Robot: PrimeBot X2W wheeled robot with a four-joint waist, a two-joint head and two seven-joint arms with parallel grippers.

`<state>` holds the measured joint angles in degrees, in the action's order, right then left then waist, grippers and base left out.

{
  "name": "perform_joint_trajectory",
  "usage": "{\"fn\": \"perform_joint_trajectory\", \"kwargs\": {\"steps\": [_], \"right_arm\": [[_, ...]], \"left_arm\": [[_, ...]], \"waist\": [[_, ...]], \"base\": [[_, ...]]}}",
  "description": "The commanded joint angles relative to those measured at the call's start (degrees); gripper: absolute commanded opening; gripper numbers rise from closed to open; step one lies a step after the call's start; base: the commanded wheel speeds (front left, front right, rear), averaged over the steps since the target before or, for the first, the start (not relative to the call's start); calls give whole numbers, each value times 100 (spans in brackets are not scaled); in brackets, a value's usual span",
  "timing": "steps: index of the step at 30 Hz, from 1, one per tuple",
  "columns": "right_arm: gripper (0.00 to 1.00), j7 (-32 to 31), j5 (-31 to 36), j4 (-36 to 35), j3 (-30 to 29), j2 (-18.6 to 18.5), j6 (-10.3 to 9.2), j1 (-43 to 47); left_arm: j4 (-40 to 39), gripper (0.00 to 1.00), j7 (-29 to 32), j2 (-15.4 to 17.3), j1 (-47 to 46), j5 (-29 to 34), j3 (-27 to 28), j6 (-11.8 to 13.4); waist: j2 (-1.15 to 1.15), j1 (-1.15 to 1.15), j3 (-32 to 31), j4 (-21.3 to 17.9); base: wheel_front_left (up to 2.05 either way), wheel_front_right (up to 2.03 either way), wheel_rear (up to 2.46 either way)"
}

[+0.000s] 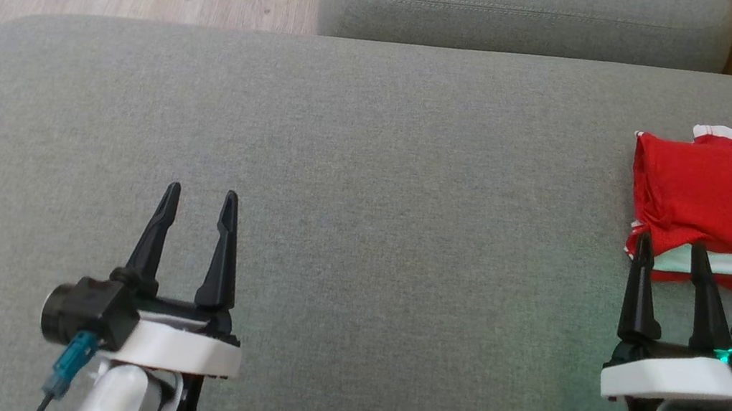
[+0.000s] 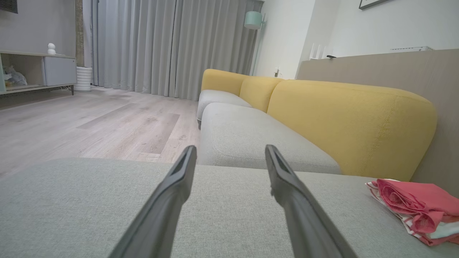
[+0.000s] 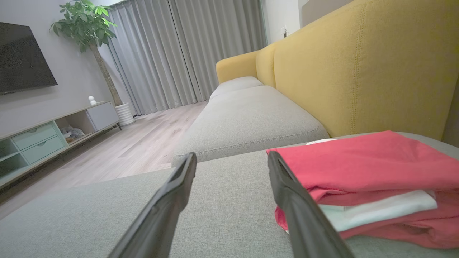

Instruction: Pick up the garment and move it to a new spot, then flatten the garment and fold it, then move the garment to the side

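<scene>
- Well, the cabinet holds a pale bundle in its open shelf.
- Your left gripper sits over the grey cushion, fingers apart, empty.
- Your right gripper, also spread and empty, points at the folded red garment on the cushion's right end.

I'm looking down at a wide grey seat cushion. A folded red-and-white garment is lying directly on it, sitting near its right edge.
</scene>
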<state>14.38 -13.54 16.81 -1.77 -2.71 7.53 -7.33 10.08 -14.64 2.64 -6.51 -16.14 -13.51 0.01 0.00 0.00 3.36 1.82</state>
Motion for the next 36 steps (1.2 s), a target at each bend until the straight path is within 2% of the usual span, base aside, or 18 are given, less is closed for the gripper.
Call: {"fn": "perform_joint_trajectory", "kwargs": {"steps": [1,12,16,19,32,33,36], "right_arm": [[100,61,29,-216,160,-17,-4,-29],[100,62,43,-257,151,-17,-4,-6],[100,62,49,-259,178,-17,-4,-12],[100,62,48,-256,187,-17,-4,-12],[100,62,12,-250,227,-17,-4,-5],[0,0,-3,-47,79,1,0,117],[0,-13,-14,212,89,13,0,176]], "left_arm": [[-184,100,-36,24,-130,-18,141,28],[-163,100,-36,23,-138,-28,122,39],[-164,100,-36,23,-132,-160,222,220],[-166,100,-36,23,-115,-321,216,120],[-223,100,-36,23,-54,-564,314,40],[-16,0,0,1,65,-535,94,48],[244,0,5,1,181,-553,69,48]], "waist": [[0,0,0,0],[0,0,39,34],[0,0,36,35],[0,0,30,22],[0,0,9,-13],[0,0,9,-14],[0,0,8,-14]], "base": [[0,0,0],[0,0,0],[0,0,0],[0,0,0],[0,0,0],[0,0,0],[0,0,0]]}}
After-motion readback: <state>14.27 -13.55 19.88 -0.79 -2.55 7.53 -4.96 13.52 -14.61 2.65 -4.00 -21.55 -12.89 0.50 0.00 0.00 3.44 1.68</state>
